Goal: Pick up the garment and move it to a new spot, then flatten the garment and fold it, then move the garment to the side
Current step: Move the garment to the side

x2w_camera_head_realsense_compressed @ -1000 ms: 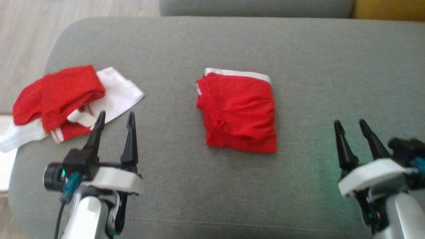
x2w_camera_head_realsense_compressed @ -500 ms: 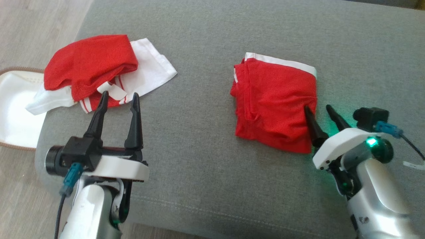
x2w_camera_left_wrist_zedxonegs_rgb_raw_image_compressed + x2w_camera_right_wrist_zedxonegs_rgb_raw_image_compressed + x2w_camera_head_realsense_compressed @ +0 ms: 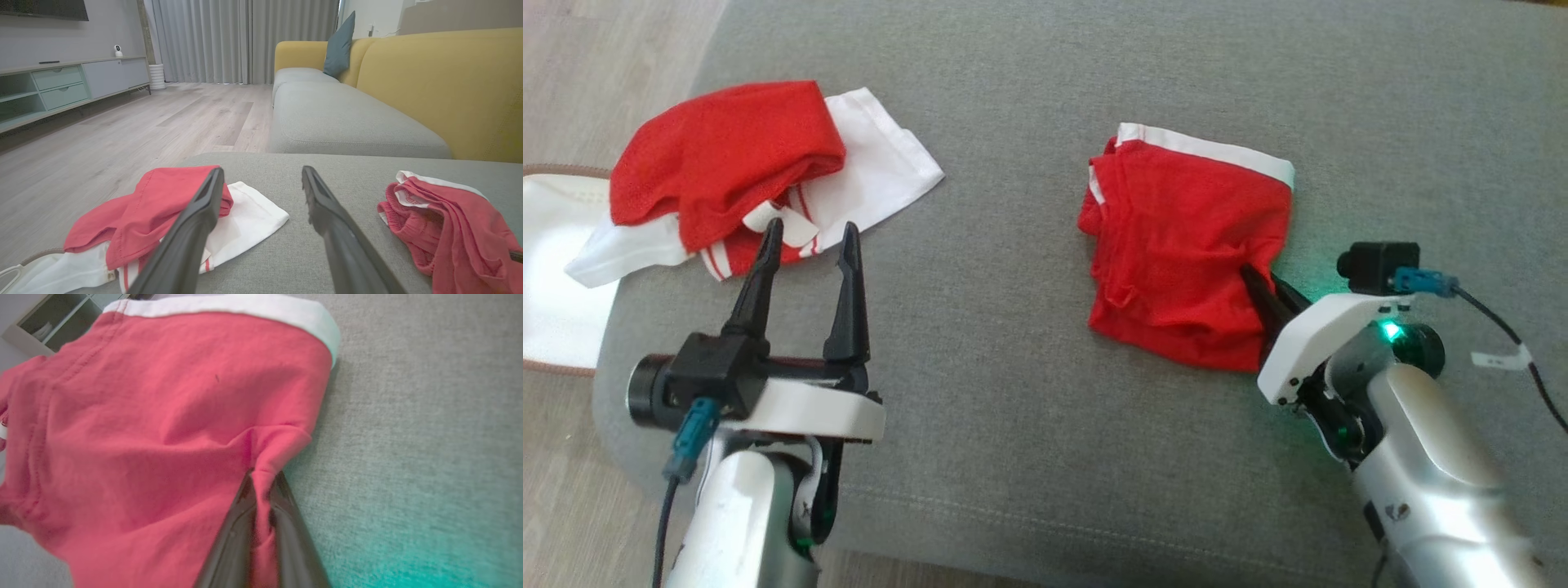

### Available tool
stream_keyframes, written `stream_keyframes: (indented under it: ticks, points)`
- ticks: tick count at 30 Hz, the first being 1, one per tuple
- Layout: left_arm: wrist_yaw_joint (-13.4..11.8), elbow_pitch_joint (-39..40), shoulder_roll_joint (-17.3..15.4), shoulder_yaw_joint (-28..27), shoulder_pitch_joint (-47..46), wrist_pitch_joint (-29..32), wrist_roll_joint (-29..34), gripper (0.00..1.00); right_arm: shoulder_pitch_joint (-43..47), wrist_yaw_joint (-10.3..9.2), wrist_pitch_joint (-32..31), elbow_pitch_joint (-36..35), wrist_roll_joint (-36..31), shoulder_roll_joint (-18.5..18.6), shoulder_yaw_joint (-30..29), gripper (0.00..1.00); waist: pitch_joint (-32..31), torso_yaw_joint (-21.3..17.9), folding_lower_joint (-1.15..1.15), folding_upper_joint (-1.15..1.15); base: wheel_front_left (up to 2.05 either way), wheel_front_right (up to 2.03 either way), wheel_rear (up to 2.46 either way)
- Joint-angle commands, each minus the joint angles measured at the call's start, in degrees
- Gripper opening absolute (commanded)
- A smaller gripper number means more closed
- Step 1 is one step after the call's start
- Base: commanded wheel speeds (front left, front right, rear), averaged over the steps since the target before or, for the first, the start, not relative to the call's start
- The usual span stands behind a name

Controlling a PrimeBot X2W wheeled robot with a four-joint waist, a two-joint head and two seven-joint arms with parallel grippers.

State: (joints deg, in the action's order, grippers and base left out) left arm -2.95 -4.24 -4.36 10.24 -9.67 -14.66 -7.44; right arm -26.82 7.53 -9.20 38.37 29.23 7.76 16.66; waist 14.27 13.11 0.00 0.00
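Landmark: the grey cushion (image 3: 1013, 425); every place below is given against it.

Task's thing: the folded garment (image 3: 1184, 245), red with a white band along its far edge, lies flat on the cushion, right of its middle and well in from every edge.

Right claw, change: a second ago the right claw (image 3: 1262, 282) stood spread over the cushion's near right part, apart from the cloth. Half a second ago its tips reached the garment's right edge, a gap between them. Now the two fingers are pressed together on that edge.

Right claw, grip: in the wrist view the right claw (image 3: 263, 477) has a small ridge of red fabric from the folded garment (image 3: 163, 416) squeezed between its tips. The rest of the cloth lies on the cushion, not yet lifted.

Left claw: the left claw (image 3: 809, 233) hangs over the cushion's near left part, fingers wide apart and holding nothing, its pose much as it was.

Other cloth: a pile of clothes (image 3: 727, 163), red and white, sits at the cushion's far left corner, partly over the edge.

Camera: the head view has shifted since a second ago; the garment itself seems not to have travelled.

Meaning for the task: folding looks finished, so this pinch likely opens the last step, moving the garment aside.

Risk: a one-edge hold may let the layers fall open when raised.
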Motion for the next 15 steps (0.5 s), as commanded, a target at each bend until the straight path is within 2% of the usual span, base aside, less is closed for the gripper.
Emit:
stream_keyframes:
  ticks: [1, 7, 15]
  points:
    - [0.28, 2.07, -0.42, -2.49, -2.23, -0.33, 0.8, 1.0, -0.21, -0.04, -0.49, -0.59, -0.39, 0.36, 2.69, 0.0, 0.11, -0.69, 0.0, 0.0, 0.0, 0.0, 0.0]
    - [0.42, 2.52, -0.72, -3.0, -1.54, -0.33, 1.85, 1.0, -0.36, -0.04, 0.09, -3.54, -5.06, 3.47, 5.28, 0.0, 0.19, -4.5, 0.0, 0.0, 0.0, 0.0, 0.0]
    - [1.29, 4.27, -1.22, -2.86, -1.97, -0.33, 2.63, 1.0, 1.11, -0.04, -1.22, -9.21, -7.98, 6.54, 5.57, 0.0, 1.87, -13.63, 0.0, 0.0, 0.0, 0.0, 0.0]
